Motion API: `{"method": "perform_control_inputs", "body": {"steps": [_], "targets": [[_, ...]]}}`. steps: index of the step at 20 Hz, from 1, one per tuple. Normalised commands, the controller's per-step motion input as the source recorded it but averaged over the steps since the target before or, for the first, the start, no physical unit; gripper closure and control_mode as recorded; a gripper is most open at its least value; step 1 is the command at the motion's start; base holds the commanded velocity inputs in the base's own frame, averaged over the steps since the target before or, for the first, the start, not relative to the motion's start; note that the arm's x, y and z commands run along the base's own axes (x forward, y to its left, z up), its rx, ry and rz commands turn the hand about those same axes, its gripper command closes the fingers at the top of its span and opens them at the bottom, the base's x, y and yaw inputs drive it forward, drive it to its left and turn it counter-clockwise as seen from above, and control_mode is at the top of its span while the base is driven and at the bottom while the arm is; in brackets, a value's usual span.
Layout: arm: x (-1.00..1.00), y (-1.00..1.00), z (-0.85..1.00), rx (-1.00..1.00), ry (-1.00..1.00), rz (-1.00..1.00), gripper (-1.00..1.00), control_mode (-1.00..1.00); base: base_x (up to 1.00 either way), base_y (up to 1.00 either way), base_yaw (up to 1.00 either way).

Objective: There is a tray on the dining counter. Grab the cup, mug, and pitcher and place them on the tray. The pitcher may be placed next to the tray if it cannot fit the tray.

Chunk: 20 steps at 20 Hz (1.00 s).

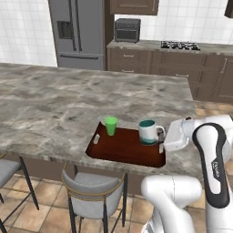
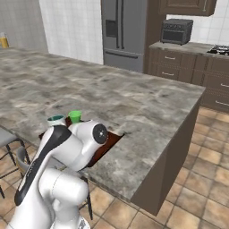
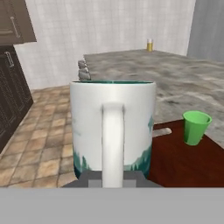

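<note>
The teal-and-white mug stands upright at the right end of the dark red-brown tray, on the dining counter near its front edge. My gripper reaches in from the right and is shut on the mug's white loop handle, which fills the middle of the hand view between my gripper tips. Whether the mug rests on the tray or hangs just over it I cannot tell. The green cup stands upright on the tray's far left corner. The pitcher is small and yellow at the counter's far end.
A grey padded chair stands under the counter's front edge below the tray, and a stool is to its left. Fridge, toaster oven and stove line the back wall.
</note>
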Motion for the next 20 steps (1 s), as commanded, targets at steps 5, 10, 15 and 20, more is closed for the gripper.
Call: {"method": "perform_control_inputs", "body": {"steps": [5,10,15,20], "targets": [[0.24,0.07,-0.35,0.0,-0.12,0.0,1.0,-1.0,0.0,0.0,0.0],[0.34,0.18,-0.41,0.0,-0.02,0.0,1.0,-1.0,0.0,0.0,0.0],[0.39,0.29,-0.37,0.0,0.0,0.0,1.0,-1.0,0.0,0.0,0.0],[0.44,0.28,-0.34,0.0,0.0,0.0,1.0,-1.0,0.0,0.0,0.0]]}}
